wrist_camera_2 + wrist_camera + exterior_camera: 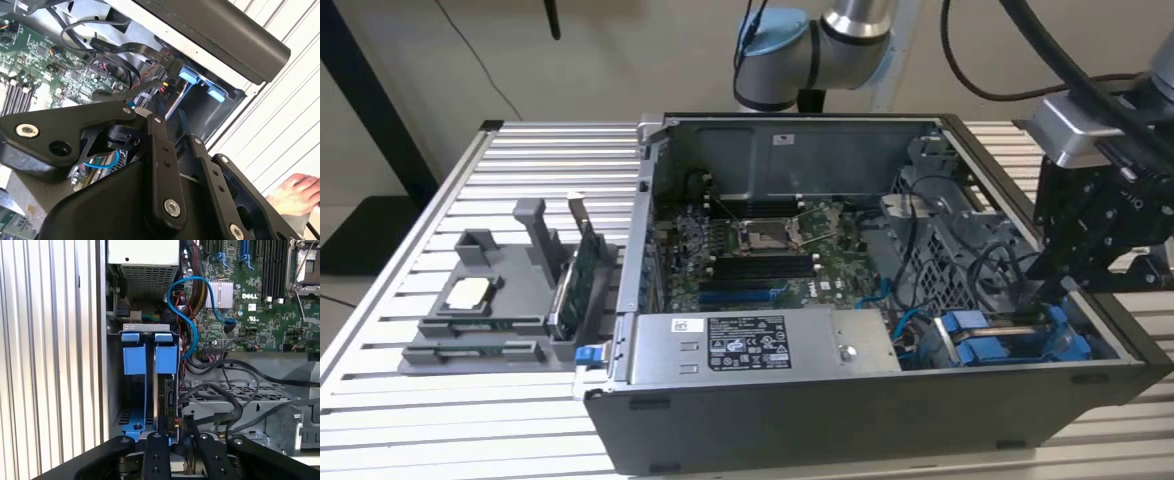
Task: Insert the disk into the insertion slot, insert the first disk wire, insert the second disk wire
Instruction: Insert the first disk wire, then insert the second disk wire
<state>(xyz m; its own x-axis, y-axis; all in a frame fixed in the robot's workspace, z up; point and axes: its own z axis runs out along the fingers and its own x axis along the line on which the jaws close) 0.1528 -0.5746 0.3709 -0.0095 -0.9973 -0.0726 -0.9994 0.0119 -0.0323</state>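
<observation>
Exterior view: the black gripper (1062,285) is hanging into the open computer case (761,420), just above the blue-framed disk (994,345). Second wrist view: a person's hand (300,192) is showing outside the case. First wrist view: the disk (166,357) is standing on edge in the insertion slot (149,328), the gripper (175,437) at its end; whether it is open or gripping cannot be told.

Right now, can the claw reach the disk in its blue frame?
Probably yes: the claw sits close by the disk, the case side is open, and the black cables lie beside it, not across.
</observation>
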